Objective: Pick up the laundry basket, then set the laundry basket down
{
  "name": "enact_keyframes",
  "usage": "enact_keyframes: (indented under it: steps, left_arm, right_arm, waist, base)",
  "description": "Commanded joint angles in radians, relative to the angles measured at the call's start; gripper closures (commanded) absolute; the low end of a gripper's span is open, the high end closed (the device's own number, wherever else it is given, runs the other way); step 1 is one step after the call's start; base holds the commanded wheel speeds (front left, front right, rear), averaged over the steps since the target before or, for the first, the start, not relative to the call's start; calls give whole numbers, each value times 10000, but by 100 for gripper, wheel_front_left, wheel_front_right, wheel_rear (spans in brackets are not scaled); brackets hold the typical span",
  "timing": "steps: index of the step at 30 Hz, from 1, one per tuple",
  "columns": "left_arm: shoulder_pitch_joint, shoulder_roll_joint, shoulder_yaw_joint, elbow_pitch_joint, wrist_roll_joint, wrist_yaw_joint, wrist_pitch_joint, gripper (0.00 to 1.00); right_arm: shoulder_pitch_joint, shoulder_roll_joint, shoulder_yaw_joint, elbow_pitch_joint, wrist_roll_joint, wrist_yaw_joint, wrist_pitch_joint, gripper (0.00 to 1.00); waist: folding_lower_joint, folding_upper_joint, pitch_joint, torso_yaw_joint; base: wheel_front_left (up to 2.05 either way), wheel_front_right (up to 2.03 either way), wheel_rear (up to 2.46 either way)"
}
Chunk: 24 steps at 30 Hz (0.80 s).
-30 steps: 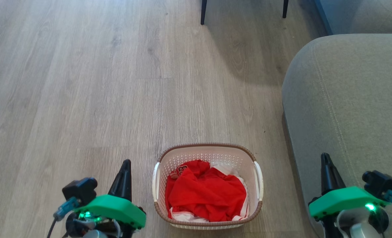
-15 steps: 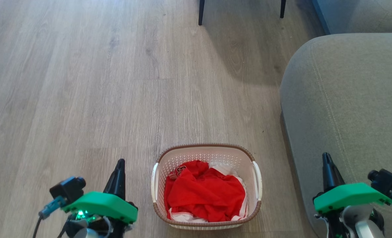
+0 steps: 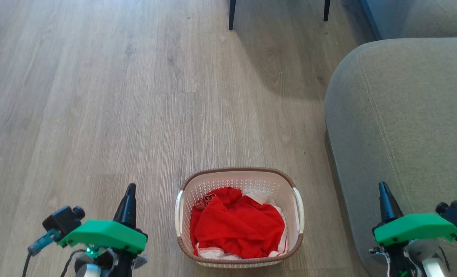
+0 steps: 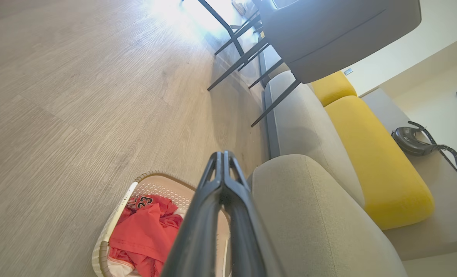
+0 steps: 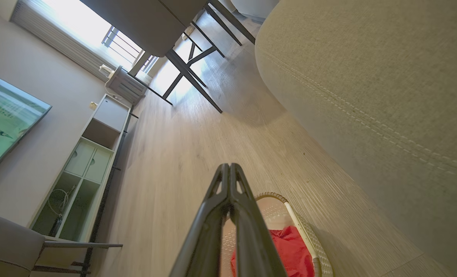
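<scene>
So the laundry basket (image 3: 239,169) is sitting on the wood floor (image 3: 97,96) right in front of me, low in the middle of my head view, with a red-and-white heap of clothes (image 3: 238,227) bunched up inside. Both my claws are clear of its white side handles (image 3: 179,211). My left claw (image 3: 129,189) hangs off to the basket's left, near it but apart, fingers clenched into one dark point and gripping nothing. My right claw (image 3: 384,187) is out on the other side, well apart from the basket, pinched tight the same way and empty, over the grey sofa arm (image 3: 405,115) that stands just right of the basket. Further off are two dark chair legs (image 3: 231,15), and my left wrist view catches yellow cushions (image 4: 370,154) along the sofa.
</scene>
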Motion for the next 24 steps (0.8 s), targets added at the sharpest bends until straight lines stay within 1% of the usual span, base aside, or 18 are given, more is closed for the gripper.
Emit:
enact_keyframes:
  steps: [1, 9, 11, 24]
  left_arm:
    - [-579, 162, 305, -270, -309, -98, 69, 100]
    - [-640, 171, 618, -210, -1303, -230, 321, 100]
    - [-640, 171, 618, -210, -1303, -230, 321, 100]
    - [-736, 175, 1116, -115, -2834, -436, 724, 100]
  right_arm:
    - [-575, -205, 25, -276, 315, 35, 79, 100]
    - [-646, -215, -88, -191, 1318, 40, 333, 100]
    - [-646, -215, -88, -191, 1318, 40, 333, 100]
    - [-756, -223, -273, -58, 2866, 48, 734, 100]
  waist:
    - [0, 0, -2, -9]
    - [0, 0, -14, -62]
    - [0, 0, -14, -62]
    - [0, 0, -32, -144]
  base:
    - [0, 0, 0]
    - [0, 0, 0]
    - [0, 0, 0]
    - [0, 0, 0]
